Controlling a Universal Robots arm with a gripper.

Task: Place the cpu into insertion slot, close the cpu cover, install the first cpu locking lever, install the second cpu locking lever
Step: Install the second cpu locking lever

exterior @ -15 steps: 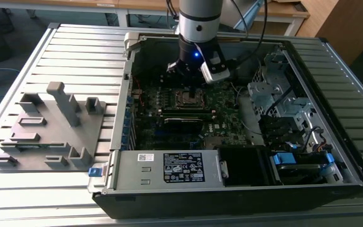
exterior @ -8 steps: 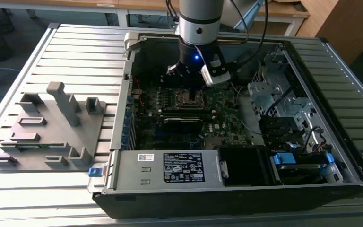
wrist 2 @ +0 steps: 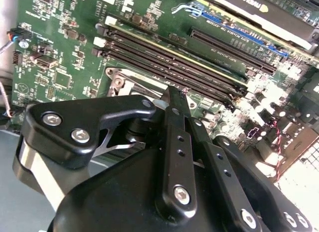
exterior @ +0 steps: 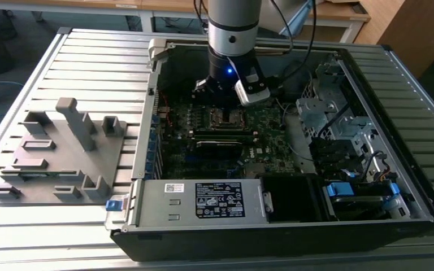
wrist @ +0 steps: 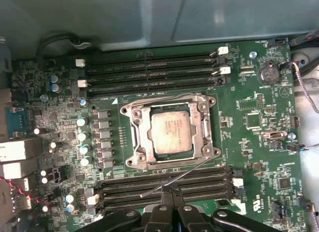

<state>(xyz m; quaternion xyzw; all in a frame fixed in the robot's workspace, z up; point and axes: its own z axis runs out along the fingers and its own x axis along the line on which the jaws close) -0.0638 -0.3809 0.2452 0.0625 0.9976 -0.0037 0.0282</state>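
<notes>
Two of the four jobs look done, going by the first wrist view. The cpu (wrist: 171,133) lies flat in the insertion slot (wrist: 195,137), in the middle of the green motherboard (wrist: 259,157). The cpu cover (wrist: 142,135) is down over it, and the chip's grey top shows through the square hole. One thin wire locking lever (wrist: 184,173) sticks out at a slant from the socket and is not hooked down, so I think the lever jobs are left. The black fingers (wrist: 160,212) are pressed together, with their tips right at this lever. I cannot tell if they pinch it or only touch it. There is faint print on the chip's top and small white print on the board. I cannot read any of it.

Next, the second wrist view looks along the fingers from behind. They are together here too, and their tips point down at a silver corner of the socket. Long black memory slots (wrist 2: 174,58) run just past it. The board has tiny white marks that I cannot read.

Last, in the exterior view the arm (exterior: 232,34) reaches down into the open computer case (exterior: 398,73), right over the socket at the far side of the board. A grey tray (exterior: 59,164) with posts sits on the desk (exterior: 89,56) at the exterior view's left. A white label (exterior: 218,199) with black print is on the box at the near side of the case. I cannot read its words.
</notes>
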